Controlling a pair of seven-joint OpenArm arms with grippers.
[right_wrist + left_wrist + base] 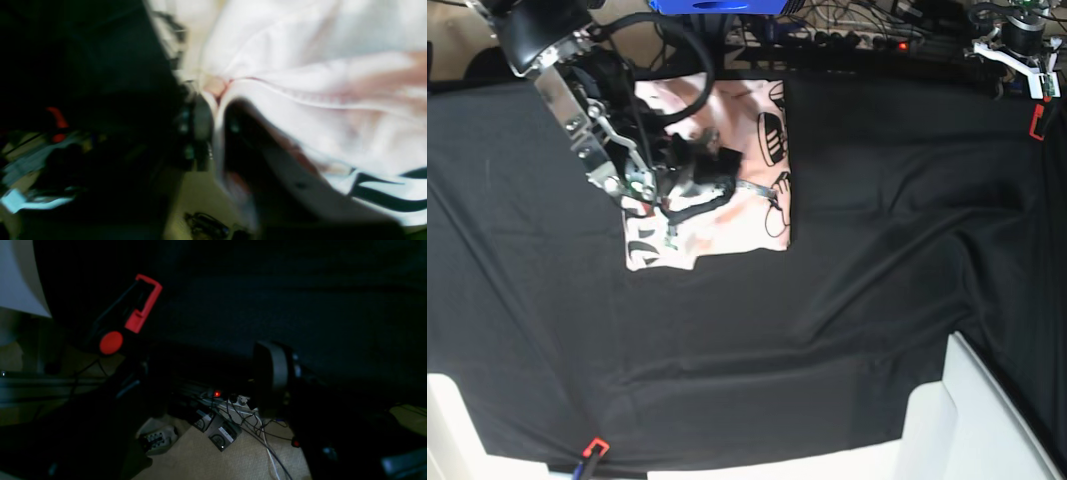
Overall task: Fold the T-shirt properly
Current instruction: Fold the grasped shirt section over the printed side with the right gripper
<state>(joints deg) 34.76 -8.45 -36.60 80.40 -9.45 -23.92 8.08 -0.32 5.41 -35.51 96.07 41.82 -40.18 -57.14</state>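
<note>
pink t-shirt [727, 215] under right pincer [670, 190] (bent arm)

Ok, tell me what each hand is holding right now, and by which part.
The right hand pinches the T-shirt at a hemmed edge fold. The left hand is holding nothing.

You've got dark black cloth [300, 300] filling the top, a red clamp [138, 311] upper left w/ round red knob [111, 342]. Below: cables [263, 436], power bricks [220, 435] on beige carpet [206, 460]. Jaws part open, empty.
</note>
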